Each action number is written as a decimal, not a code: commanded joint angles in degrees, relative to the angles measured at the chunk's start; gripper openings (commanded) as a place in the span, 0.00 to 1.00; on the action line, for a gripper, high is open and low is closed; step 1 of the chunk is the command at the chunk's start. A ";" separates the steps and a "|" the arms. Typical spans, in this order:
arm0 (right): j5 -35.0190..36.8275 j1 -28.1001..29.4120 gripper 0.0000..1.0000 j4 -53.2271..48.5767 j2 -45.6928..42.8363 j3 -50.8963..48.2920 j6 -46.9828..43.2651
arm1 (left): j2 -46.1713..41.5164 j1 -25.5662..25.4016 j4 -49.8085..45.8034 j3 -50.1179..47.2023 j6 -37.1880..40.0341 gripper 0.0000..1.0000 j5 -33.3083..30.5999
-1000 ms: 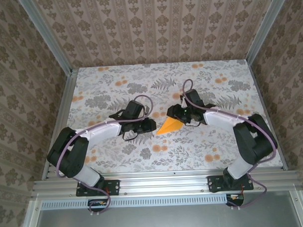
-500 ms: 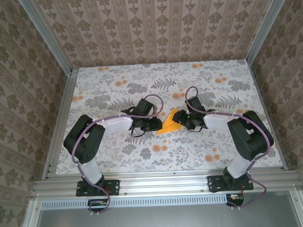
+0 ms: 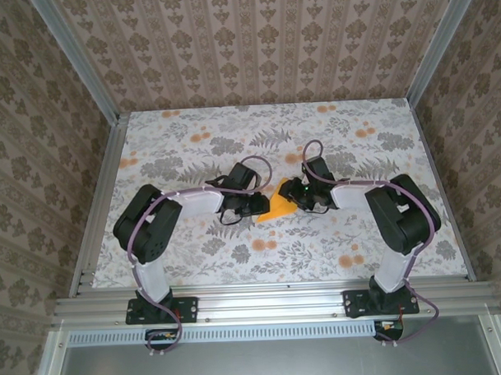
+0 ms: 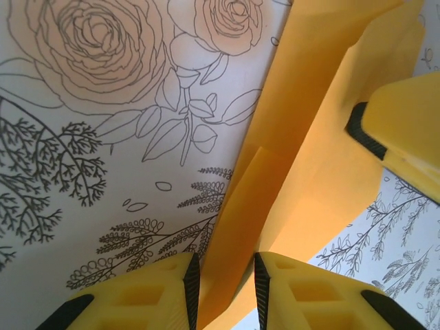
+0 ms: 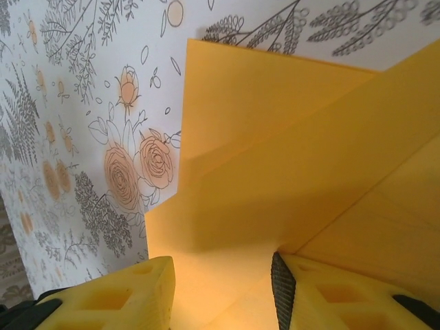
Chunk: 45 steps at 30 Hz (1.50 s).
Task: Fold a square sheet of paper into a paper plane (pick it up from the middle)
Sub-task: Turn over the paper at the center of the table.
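The square sheet of paper [image 3: 277,208], orange-yellow and creased into a small pointed shape, lies mid-table between the two grippers. My left gripper [image 3: 257,205] meets it from the left. In the left wrist view the jaws [image 4: 227,278] stand a narrow gap apart, with a raised flap of the paper [image 4: 309,158] running between the pads. My right gripper [image 3: 294,195] comes in from the right. In the right wrist view it [image 5: 223,278] stands open wider, with the folded layers [image 5: 289,137] spread between and beyond its fingers. One right finger [image 4: 402,117] rests over the sheet.
A floral tablecloth [image 3: 191,148] covers the table. Patterned walls and aluminium rails [image 3: 99,201] close it in on three sides. Both arms are bent inward, their elbows [image 3: 145,224] near the front corners.
The left arm has swung right and drawn its elbow in, bringing its gripper onto the paper's left edge. The right gripper has narrowed its jaws. The paper looks about as long as before.
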 commanded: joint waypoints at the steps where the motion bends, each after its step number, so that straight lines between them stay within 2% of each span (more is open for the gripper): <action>1: -3.49 0.70 0.43 2.44 2.03 1.23 2.50 | 0.83 0.56 2.00 0.28 -1.63 0.31 1.88; 6: -4.18 1.10 0.43 2.75 1.64 0.86 4.55 | 0.42 2.04 5.49 -1.93 -3.96 0.36 4.54; 10: 0.72 1.10 0.48 -4.89 -2.27 1.79 4.72 | -0.51 3.18 8.31 -3.95 -5.08 0.39 6.36; 14: 5.09 1.10 0.52 -10.43 -5.09 2.47 6.37 | -0.42 3.63 9.57 -4.75 -5.75 0.35 8.33; 19: 4.60 1.11 0.52 -9.42 -3.98 2.32 8.95 | 0.17 4.38 12.27 -5.71 -7.77 0.33 11.09; 26: 1.97 1.43 0.53 -6.85 -1.70 3.11 10.73 | -0.44 5.39 16.59 -7.79 -11.35 0.44 13.69; 33: 0.15 1.69 0.54 -4.55 -0.33 3.73 11.09 | -0.67 5.91 17.23 -8.58 -12.32 0.33 13.94; 45: -3.27 2.28 0.52 1.45 2.70 3.78 12.43 | -0.25 7.68 22.69 -11.04 -16.54 0.31 16.40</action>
